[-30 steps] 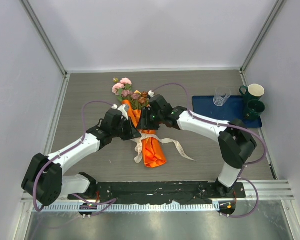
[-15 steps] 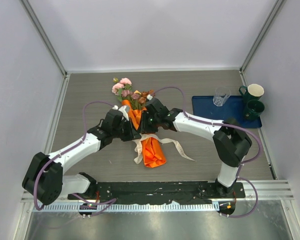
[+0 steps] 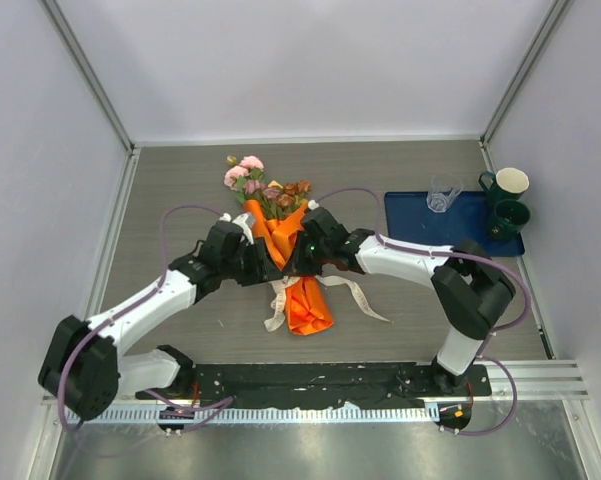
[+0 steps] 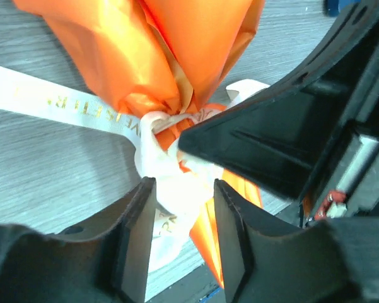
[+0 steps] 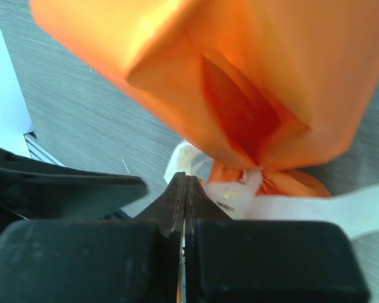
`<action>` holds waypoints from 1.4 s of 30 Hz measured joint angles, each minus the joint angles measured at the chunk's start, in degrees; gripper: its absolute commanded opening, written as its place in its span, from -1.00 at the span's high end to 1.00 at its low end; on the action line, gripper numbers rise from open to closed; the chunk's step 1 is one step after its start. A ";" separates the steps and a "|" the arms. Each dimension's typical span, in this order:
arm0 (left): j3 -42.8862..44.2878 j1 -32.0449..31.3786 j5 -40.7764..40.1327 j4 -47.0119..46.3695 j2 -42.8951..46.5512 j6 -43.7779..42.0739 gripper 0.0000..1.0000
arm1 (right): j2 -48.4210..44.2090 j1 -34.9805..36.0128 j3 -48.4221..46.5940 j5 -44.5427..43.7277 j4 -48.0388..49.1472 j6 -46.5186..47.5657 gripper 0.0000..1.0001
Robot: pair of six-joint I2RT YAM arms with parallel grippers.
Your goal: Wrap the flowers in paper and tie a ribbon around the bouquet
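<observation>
The bouquet lies mid-table: pink and brown flowers (image 3: pixel 248 178) stick out of a cone of orange paper (image 3: pixel 305 305). A cream ribbon (image 3: pixel 360 297) is knotted round the cone's narrow waist, its tails trailing toward the near edge. My left gripper (image 3: pixel 263 263) is at the waist from the left. In its wrist view it (image 4: pixel 183 189) stands open, with the ribbon (image 4: pixel 57 101) knot between its fingers. My right gripper (image 3: pixel 293 262) meets it from the right. In its wrist view it (image 5: pixel 186 180) is shut at the knot, a pale sliver of ribbon (image 5: pixel 315 211) between its pads.
A blue tray (image 3: pixel 410 215) sits at the right with a clear glass (image 3: pixel 442 193) on it. A white-lined mug (image 3: pixel 508 182) and a dark green mug (image 3: pixel 510 218) stand at its right end. Walls enclose the table on three sides.
The right gripper has closed at the knot and shifted slightly toward the near edge. The left gripper has opened, letting go of the ribbon. More of the paper's top shows.
</observation>
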State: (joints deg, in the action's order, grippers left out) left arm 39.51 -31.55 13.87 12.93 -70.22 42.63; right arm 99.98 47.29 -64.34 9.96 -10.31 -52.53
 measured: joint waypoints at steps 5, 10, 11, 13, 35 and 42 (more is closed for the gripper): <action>-2.29 0.00 -1.90 5.22 10.23 1.14 -0.22 | -3.13 -1.57 4.24 1.88 1.77 -1.79 1.00; -8.90 -0.55 -0.20 5.44 15.54 4.81 -0.32 | -4.83 -3.32 6.14 4.42 6.08 -3.74 1.00; -10.73 -1.14 -0.04 4.94 15.78 5.29 -0.35 | -4.92 -3.67 6.54 4.96 6.93 -4.20 1.00; -15.39 -4.31 -0.85 4.48 16.85 6.69 -0.40 | -4.92 -4.17 6.97 5.68 7.96 -4.74 1.00; -17.73 -14.21 -20.57 -8.63 6.69 9.73 0.46 | -5.99 -6.56 8.00 8.63 11.17 -6.36 1.00; -18.51 -14.21 -23.54 -8.76 6.73 12.74 1.00 | -6.10 -7.58 8.52 8.70 11.58 -6.29 1.00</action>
State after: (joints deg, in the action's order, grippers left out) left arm 20.99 -45.76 -9.67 4.16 -63.48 55.37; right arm 93.89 39.70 -55.81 18.65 1.28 -58.83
